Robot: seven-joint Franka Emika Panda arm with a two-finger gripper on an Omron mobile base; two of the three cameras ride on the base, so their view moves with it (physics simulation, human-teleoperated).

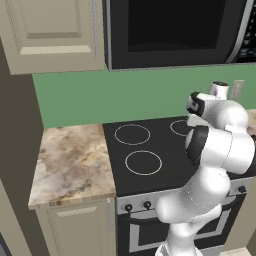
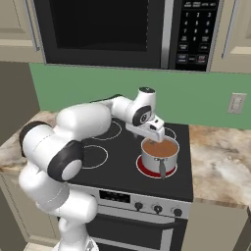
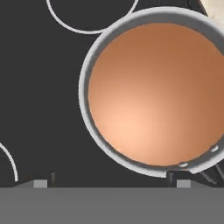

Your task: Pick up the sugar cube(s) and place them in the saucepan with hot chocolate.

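1. The jaws (image 2: pixel 156 138) hang above and just beside the saucepan (image 2: pixel 160 153), spread wide with nothing between them; in the hand view the two fingertips (image 3: pixel 40 183) stand far apart at the frame's lower edge.
2. The saucepan sits just below and slightly ahead of the jaws, on a red-glowing ring of the stove (image 2: pixel 122 169); its brown liquid (image 3: pixel 157 94) lies still, and no cube can be made out on its surface.
3. One faint speck on the marbled table (image 1: pixel 70 165), far to the jaws' left, may be a sugar cube (image 1: pixel 85 169); it is too small to tell for certain.
4. Likely risk: the dark handle (image 2: pixel 162 168) points toward the robot, so a low withdrawal of the jaws could clip the rim or handle and slop the liquid.
5. Further risk: a tiny pale cube nearly blends with the stone, so a slightly misplaced descent could close on nothing or nudge it away.
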